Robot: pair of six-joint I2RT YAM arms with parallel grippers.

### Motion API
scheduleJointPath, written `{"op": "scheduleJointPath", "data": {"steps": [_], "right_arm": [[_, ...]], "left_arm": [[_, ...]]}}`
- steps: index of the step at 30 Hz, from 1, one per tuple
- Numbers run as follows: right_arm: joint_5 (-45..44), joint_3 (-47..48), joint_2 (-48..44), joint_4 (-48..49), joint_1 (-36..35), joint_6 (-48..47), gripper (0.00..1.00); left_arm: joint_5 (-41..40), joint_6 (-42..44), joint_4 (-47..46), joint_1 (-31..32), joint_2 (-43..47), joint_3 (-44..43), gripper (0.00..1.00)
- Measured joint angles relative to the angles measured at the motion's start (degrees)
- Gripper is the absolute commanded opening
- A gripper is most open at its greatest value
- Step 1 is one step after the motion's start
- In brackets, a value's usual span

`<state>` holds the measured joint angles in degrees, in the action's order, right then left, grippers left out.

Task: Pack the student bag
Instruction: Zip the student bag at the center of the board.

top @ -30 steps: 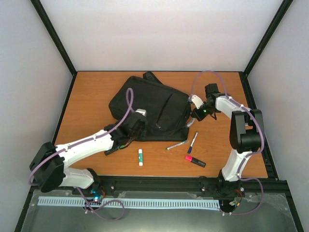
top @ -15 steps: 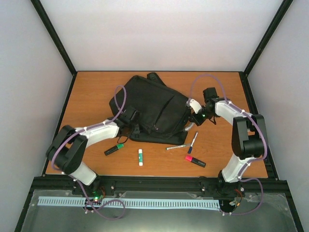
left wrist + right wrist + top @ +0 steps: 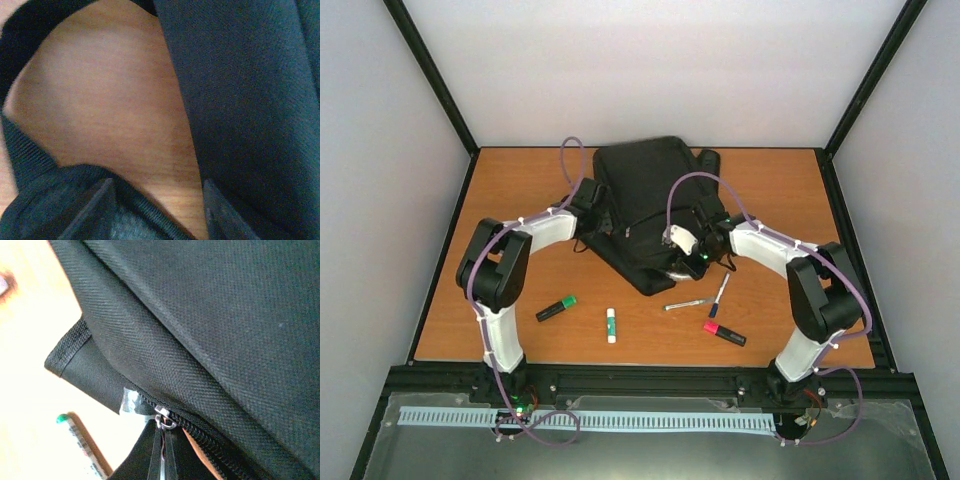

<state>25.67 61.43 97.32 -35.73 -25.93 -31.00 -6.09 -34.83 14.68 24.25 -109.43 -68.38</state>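
The student bag (image 3: 645, 195) is a large black backpack lying lengthwise at the middle back of the table. My left gripper (image 3: 588, 207) is at the bag's left edge. In the left wrist view its fingers (image 3: 95, 205) stand apart, with bare wood between the tips. A black ribbed strap (image 3: 30, 160) runs low beside them, and bag cloth (image 3: 250, 100) is on the right. My right gripper (image 3: 686, 252) is at the bag's near right corner. In the right wrist view it (image 3: 162, 457) is shut on the zip pull (image 3: 164, 416), with the zip (image 3: 210, 440) partly parted.
On the wooden table (image 3: 510, 190), in front of the bag, lie a green highlighter (image 3: 556, 308), a glue stick (image 3: 611, 324), a silver pen (image 3: 686, 302), a blue pen (image 3: 719, 295) and a pink highlighter (image 3: 724, 333). Black frame posts stand at the table's corners.
The bag has swung round and shifted a little to the right. My left gripper moved back along its left side. My right gripper moved left to its near corner.
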Motion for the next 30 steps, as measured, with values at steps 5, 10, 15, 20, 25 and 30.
{"op": "scheduleJointPath", "data": {"steps": [5, 10, 15, 20, 25, 30], "right_arm": [[0.81, 1.16, 0.02, -0.87, -1.60, 1.09, 0.03], [1.09, 1.22, 0.02, -0.90, -1.53, 1.75, 0.03], [1.49, 1.07, 0.02, -0.76, -1.29, 1.92, 0.03], [2.45, 1.07, 0.02, -0.70, -0.48, 2.16, 0.03], [3.43, 1.07, 0.02, -0.76, -0.20, 2.54, 0.03], [4.02, 1.07, 0.02, -0.81, 0.04, 2.86, 0.03]], "left_arm": [[-2.12, 3.30, 0.52, 0.15, 2.45, -1.03, 0.74], [1.31, 7.15, -1.49, 0.94, 17.25, 7.76, 0.70], [6.64, 14.21, -3.19, 6.91, 29.40, 14.03, 0.64], [10.14, 21.64, -3.78, 14.25, 30.05, 16.72, 0.62], [12.35, 28.26, -4.15, 15.93, 29.44, 18.80, 0.63], [12.70, 32.37, -4.59, 15.96, 26.73, 18.75, 0.63]]}}
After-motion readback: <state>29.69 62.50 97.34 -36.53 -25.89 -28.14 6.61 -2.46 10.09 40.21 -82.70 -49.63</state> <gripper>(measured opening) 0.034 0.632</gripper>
